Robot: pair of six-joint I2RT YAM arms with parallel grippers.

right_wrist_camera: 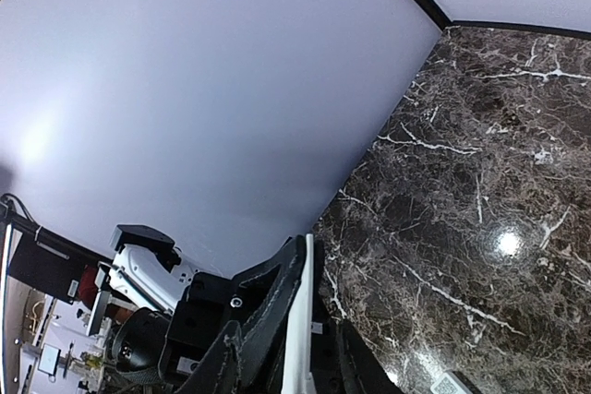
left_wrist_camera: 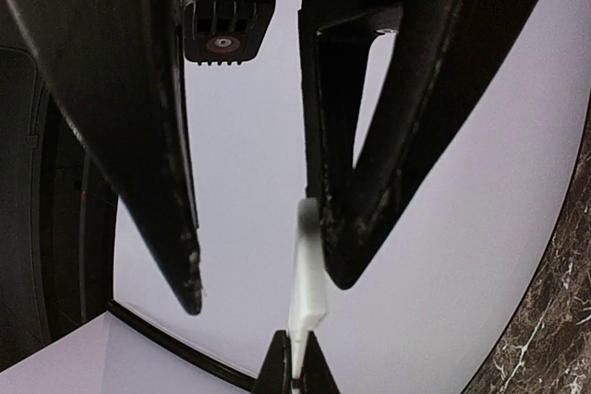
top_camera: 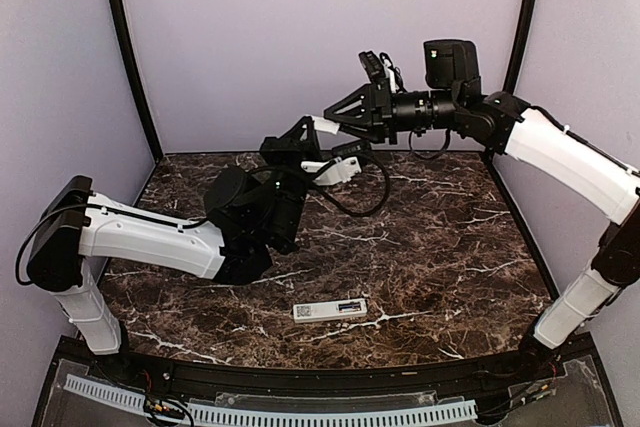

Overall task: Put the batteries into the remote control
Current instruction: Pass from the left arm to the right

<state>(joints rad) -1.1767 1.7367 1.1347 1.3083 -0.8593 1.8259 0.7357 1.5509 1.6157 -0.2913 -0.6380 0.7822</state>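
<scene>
1. Top external: the remote control [top_camera: 330,310] lies flat on the marble table [top_camera: 450,247] at 6 o'clock, near the front edge. It is well apart from both grippers, which are raised at 12 o'clock. The left gripper [top_camera: 305,137] is clamped on a short white strip [top_camera: 322,126], and the right gripper [top_camera: 330,119] meets it there. I cannot make out any batteries.
2. Left wrist: its fingers pinch the strip's lower end at 6 o'clock. The right gripper's jaws stand apart around the upper end, with one finger touching it.
3. Right wrist: the strip shows edge-on at 6 o'clock between parted fingers, and the remote's corner is at 5 o'clock. The remote looks light, stiff and smooth, so it is best taken across its long edges, mid-length.
</scene>
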